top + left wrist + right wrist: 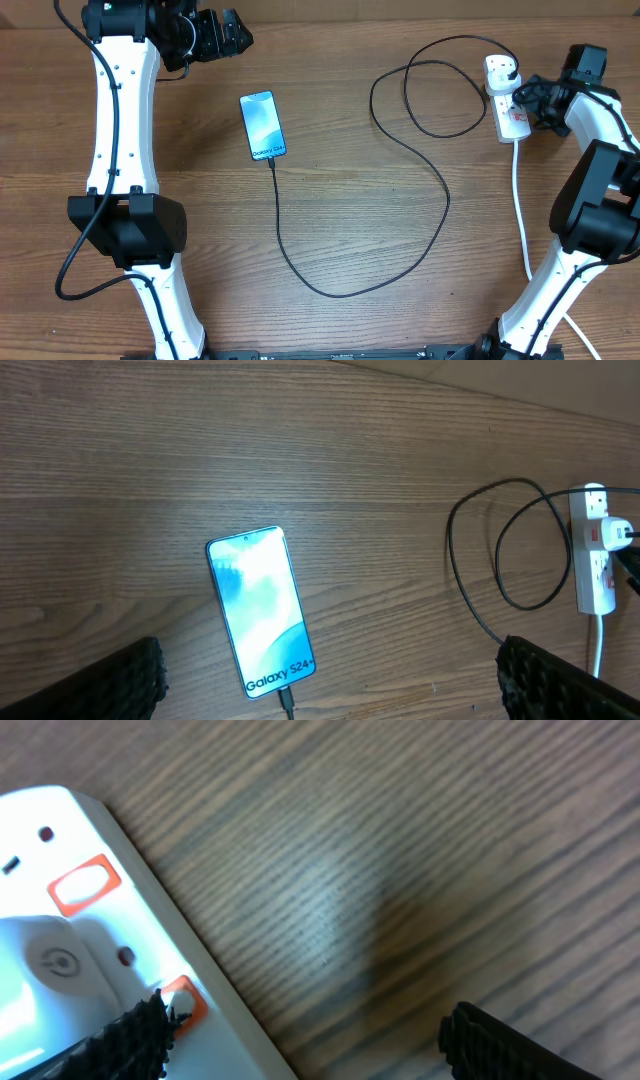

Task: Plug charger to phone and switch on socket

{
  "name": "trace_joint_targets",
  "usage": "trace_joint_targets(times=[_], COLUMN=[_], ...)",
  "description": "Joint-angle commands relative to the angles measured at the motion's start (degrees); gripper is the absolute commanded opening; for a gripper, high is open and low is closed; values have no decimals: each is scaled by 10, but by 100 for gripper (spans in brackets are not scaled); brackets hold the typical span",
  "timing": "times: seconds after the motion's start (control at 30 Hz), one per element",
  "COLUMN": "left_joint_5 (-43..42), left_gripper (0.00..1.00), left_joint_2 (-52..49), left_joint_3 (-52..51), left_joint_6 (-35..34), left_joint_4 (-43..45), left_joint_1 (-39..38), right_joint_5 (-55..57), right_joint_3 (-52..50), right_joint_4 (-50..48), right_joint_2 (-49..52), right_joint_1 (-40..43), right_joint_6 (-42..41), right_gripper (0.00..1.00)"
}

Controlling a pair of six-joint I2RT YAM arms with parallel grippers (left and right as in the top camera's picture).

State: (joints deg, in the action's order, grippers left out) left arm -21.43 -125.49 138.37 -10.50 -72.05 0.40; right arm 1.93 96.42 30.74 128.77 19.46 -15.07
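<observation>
The phone (262, 125) lies flat, screen lit, left of centre; it also shows in the left wrist view (260, 610). The charger cable (350, 290) runs from the phone's lower end in a long loop to its white plug seated in the socket (505, 95), a white strip at the far right. My left gripper (222, 35) is open, raised at the far left, away from the phone. My right gripper (532, 98) is open right over the socket; in the right wrist view its left finger tip touches a red switch (183, 998) on the socket (60, 960).
The socket's thick white cord (520, 200) runs down the right side toward the front edge. The cable's loops (440, 90) lie left of the socket. Bare wooden table (180, 150) surrounds the phone.
</observation>
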Motion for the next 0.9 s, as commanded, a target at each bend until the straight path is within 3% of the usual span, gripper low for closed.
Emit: trace_joint_targets(times=[0.0,0.87], left_joint_5=[-6,-6], left_gripper=[100,100], left_joint_2=[7,7], left_joint_3=[5,5], left_joint_6=[2,2], left_joint_4=[0,0], left_joint_1=[-1,-1], right_joint_5=[6,-31], right_joint_3=[10,10], right_joint_4=[-8,-11], right_joint_2=[3,28], right_joint_1=[-1,-3], right_joint_6=[3,4], right_gripper=[86,85])
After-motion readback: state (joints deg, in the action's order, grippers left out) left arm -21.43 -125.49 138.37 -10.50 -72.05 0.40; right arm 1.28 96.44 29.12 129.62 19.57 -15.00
